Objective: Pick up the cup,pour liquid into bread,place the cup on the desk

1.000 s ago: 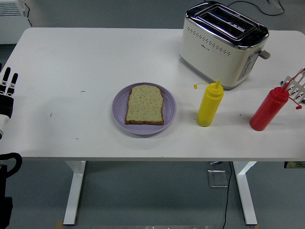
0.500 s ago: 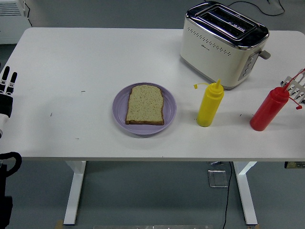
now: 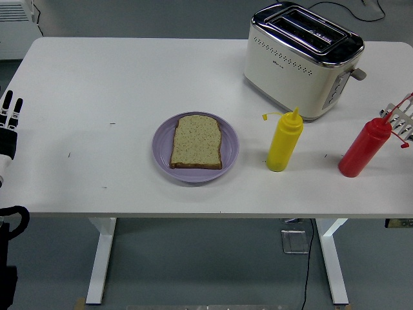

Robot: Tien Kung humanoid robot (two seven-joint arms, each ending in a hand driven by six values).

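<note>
Nearest the counter's point(image 3: 129, 77) front edge, the slice of bread point(image 3: 196, 142) lies flat on a purple plate point(image 3: 162, 152), its long axis running front to back. Right of the plate stands a yellow squeeze bottle point(image 3: 284, 142), upright, cap flipped open. Further right of the plate is a red squeeze bottle point(image 3: 364, 147), upright and leaning slightly; no cup shows, so these 2 bottles are the likely pourers. A white slotted object sits touching or just beside the red bottle's nozzle at the frame edge; the right hand is out of view. The left hand point(image 3: 9, 123) hangs well left of the plate, fingers straight, holding nothing. Behind the yellow bottle stands a cream toaster point(image 3: 300, 61). Beyond the white counter, grey floor.
</note>
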